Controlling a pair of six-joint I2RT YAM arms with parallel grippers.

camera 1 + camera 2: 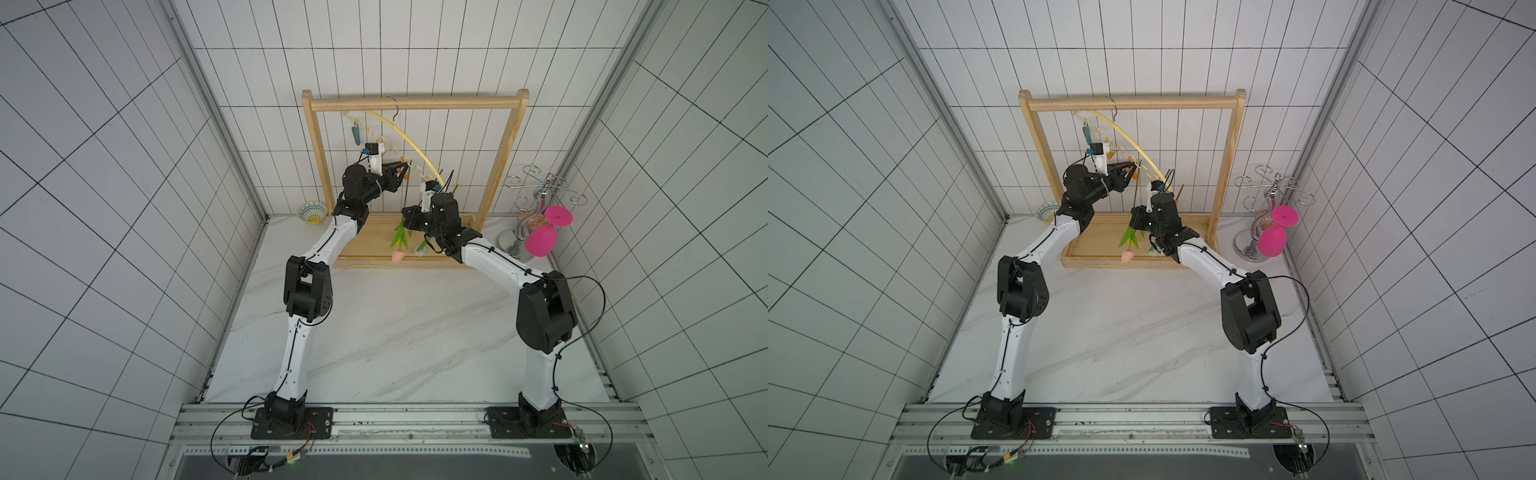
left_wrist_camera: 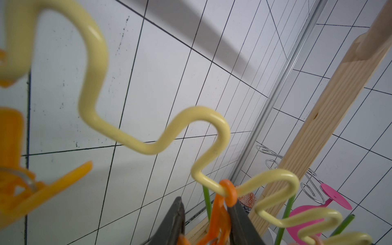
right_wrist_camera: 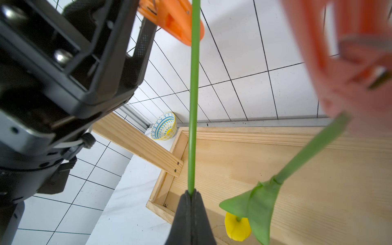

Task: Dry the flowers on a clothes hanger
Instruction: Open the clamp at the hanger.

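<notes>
The clothes hanger [image 1: 409, 139], pale yellow with a wavy lower edge [image 2: 152, 146], hangs tilted from the wooden rack's top bar. My left gripper [image 1: 402, 168] [image 2: 206, 201] is part open around an orange clip [image 2: 220, 214] dangling from it. My right gripper [image 1: 407, 216] [image 3: 191, 192] is shut on the green stem [image 3: 194, 106] of the pink tulip [image 1: 397, 257], head down; the stem's top reaches that orange clip [image 3: 176, 19]. A yellow tulip [image 3: 237, 230] hangs head down from a blurred pinkish clip [image 3: 350, 63]. A white-bluish tulip head [image 1: 420, 249] shows beside my right arm.
The wooden rack [image 1: 415, 102] stands at the back on its tray base [image 3: 297, 169]. A patterned bowl [image 1: 312, 212] sits in the back left corner. A silver stand [image 1: 540, 195] holds a magenta goblet [image 1: 540, 243] at the back right. A teal clip [image 1: 356, 134] hangs on the hanger's raised end.
</notes>
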